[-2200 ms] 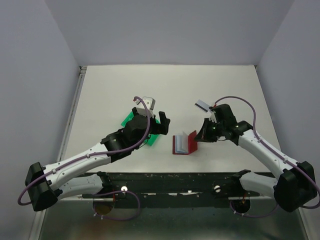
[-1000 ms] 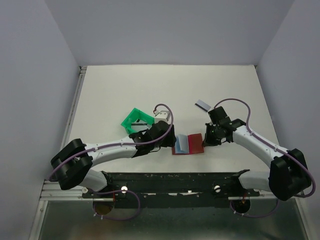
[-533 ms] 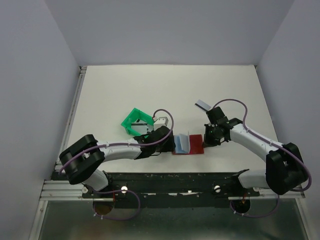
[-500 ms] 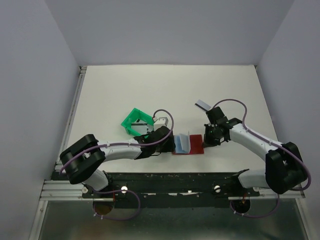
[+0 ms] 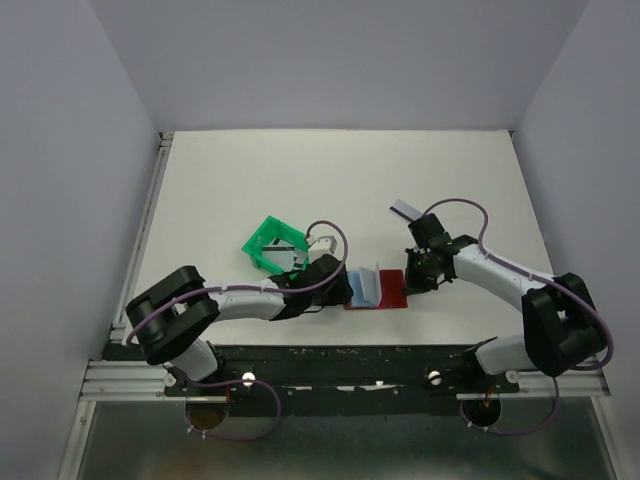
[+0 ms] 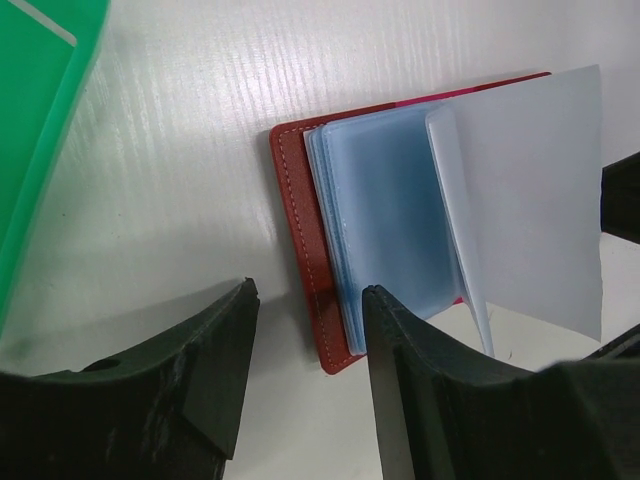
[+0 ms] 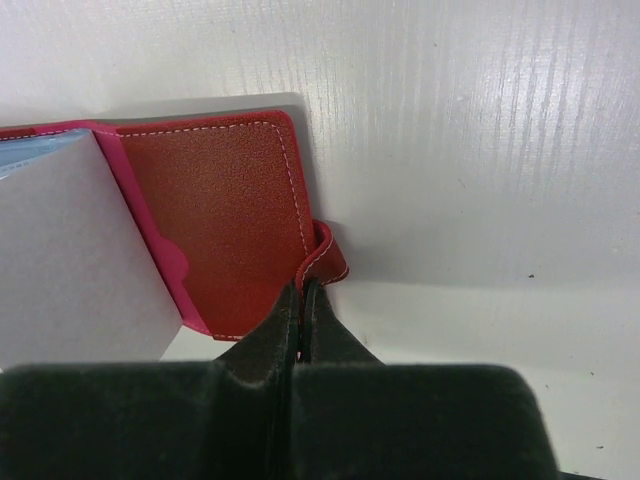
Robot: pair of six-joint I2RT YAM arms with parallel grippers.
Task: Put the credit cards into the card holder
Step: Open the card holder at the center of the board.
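The dark red card holder point(image 5: 392, 292) lies open on the table, and one of its light blue sleeves point(image 6: 400, 210) stands up. My left gripper point(image 6: 305, 300) is open. Its fingers straddle the near corner of the holder's left cover point(image 6: 300, 230), and I cannot tell whether they touch it. My right gripper point(image 7: 303, 290) is shut on the small red tab point(image 7: 325, 262) at the holder's right edge. One credit card point(image 5: 404, 210), grey with a dark stripe, lies on the table behind the right gripper. Another credit card point(image 5: 284, 251) seems to lie in the green tray.
A green plastic tray point(image 5: 262, 240) stands just behind and left of the left gripper, and its rim point(image 6: 40, 130) fills the top left corner of the left wrist view. Grey walls enclose the white table on three sides.
The left arm has drawn in low beside the holder's left side. The holder, half folded earlier, now lies open with one sleeve raised. The right gripper keeps its hold on the tab.
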